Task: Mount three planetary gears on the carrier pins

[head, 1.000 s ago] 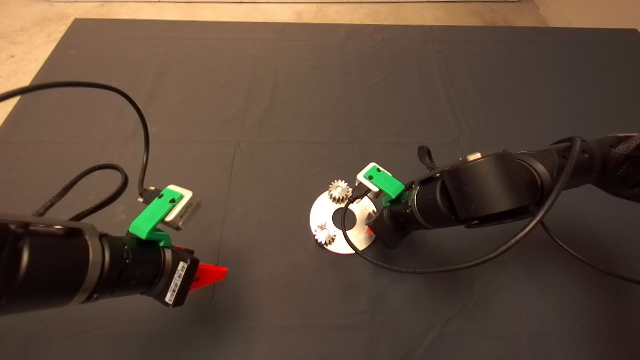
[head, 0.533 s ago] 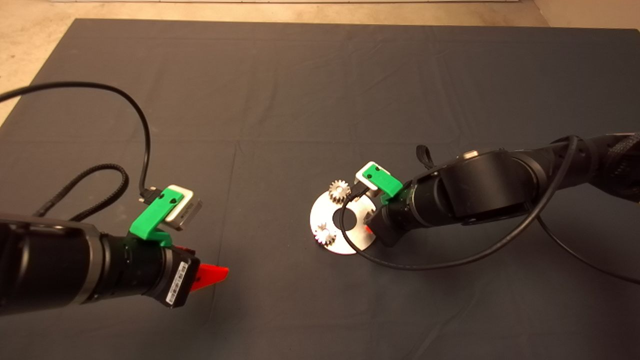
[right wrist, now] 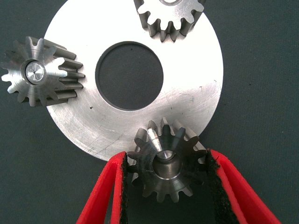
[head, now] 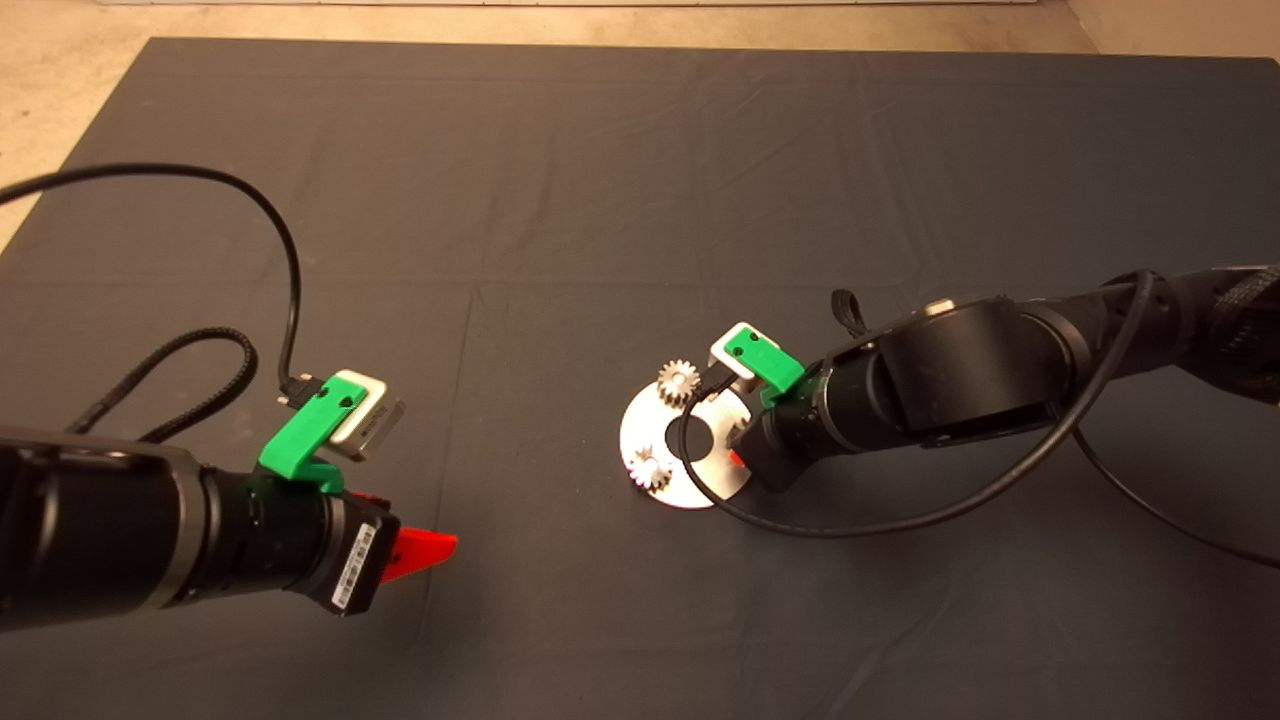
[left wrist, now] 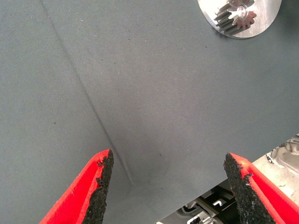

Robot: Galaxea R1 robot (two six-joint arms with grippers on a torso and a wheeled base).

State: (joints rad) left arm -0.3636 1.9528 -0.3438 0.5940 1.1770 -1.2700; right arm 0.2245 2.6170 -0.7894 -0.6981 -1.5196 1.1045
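The round silver plate (right wrist: 187, 93) with a large central hole lies on the dark mat. One planetary gear (right wrist: 39, 70) sits on a carrier pin (right wrist: 35, 71) at the plate's edge. A second gear (right wrist: 170, 16) sits further round the edge, partly cut off. My right gripper (right wrist: 167, 155) is shut on the third gear (right wrist: 166, 170), which is at the plate's rim with a pin showing in its bore. In the head view two gears (head: 680, 382) (head: 650, 468) show on the plate (head: 700, 485); the right wrist hides the third. My left gripper (left wrist: 168, 156) hangs open over bare mat.
Black cables loop over the mat beside both arms, one (head: 800, 525) just in front of the plate. The left wrist view catches the plate's edge (left wrist: 266, 21) with one gear (left wrist: 236, 16). Pale floor (head: 60, 90) lies beyond the mat's far and left edges.
The right arm has shifted slightly to the left and a little away over the plate. The left arm has not moved.
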